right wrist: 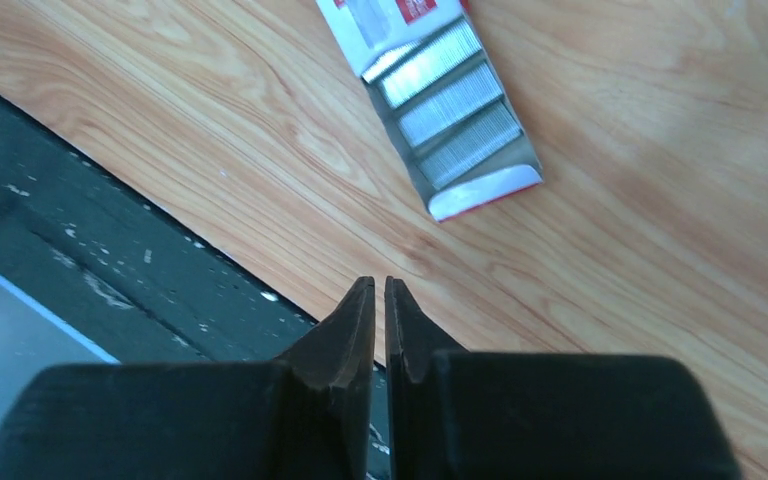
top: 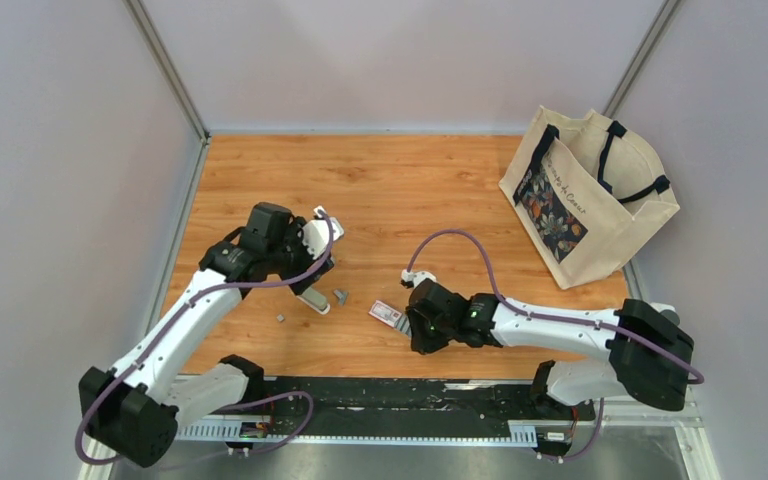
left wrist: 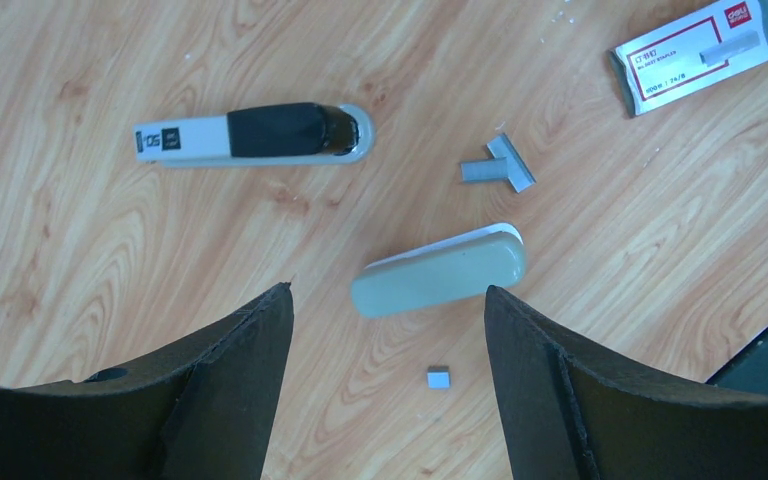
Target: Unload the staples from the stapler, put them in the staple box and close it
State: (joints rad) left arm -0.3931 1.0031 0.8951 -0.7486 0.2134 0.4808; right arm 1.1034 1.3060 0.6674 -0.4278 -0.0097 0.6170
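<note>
A pale green stapler [left wrist: 440, 272] lies closed on the wooden table, also in the top view [top: 312, 300]. A white-and-black stapler [left wrist: 250, 135] lies beyond it to the left. Two short grey strips of staples [left wrist: 500, 168] lie crossed beside the green stapler, also in the top view [top: 341, 295]. A tiny staple bit [left wrist: 438, 376] lies nearer, also in the top view [top: 279, 317]. My left gripper [left wrist: 388, 288] is open and empty, above the green stapler [top: 315, 275]. My right gripper [right wrist: 380, 282] is shut and empty, over the table's front edge [top: 415, 340].
A red-and-white box [right wrist: 450, 120] with rows of staple strips lies open ahead of the right gripper, also in the top view [top: 387, 314] and the left wrist view [left wrist: 700, 55]. A beige tote bag [top: 590, 195] stands at the back right. A black rail [top: 400, 395] runs along the front.
</note>
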